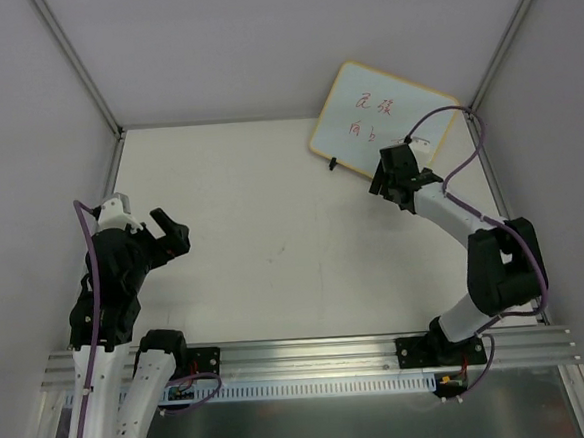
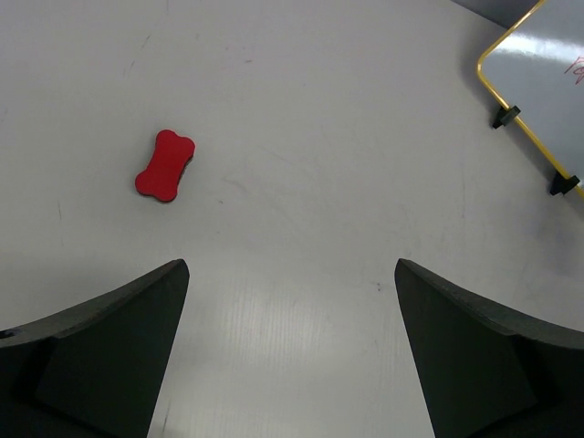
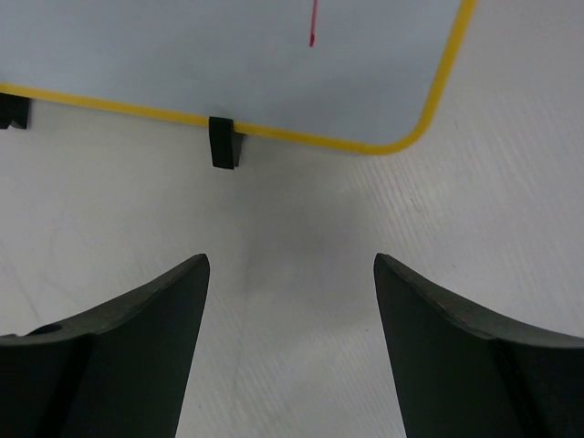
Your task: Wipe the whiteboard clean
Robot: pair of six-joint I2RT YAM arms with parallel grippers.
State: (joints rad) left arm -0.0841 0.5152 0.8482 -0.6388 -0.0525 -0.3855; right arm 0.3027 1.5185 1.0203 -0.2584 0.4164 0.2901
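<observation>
Presently my right gripper (image 3: 290,265), spread and empty, sits just before the whiteboard (image 1: 383,112) propped at the far-right corner, likely to brace it, while my left gripper (image 2: 290,269), spread too, faces the red block (image 2: 165,165), presumably the eraser.

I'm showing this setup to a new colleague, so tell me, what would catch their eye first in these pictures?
The whiteboard at the far right corner of the table stands out, with red handwriting on it and the open right gripper facing its lower edge. Next comes the red bone-shaped block lying on the table ahead of the open left gripper, seen only in the left wrist view.
</observation>
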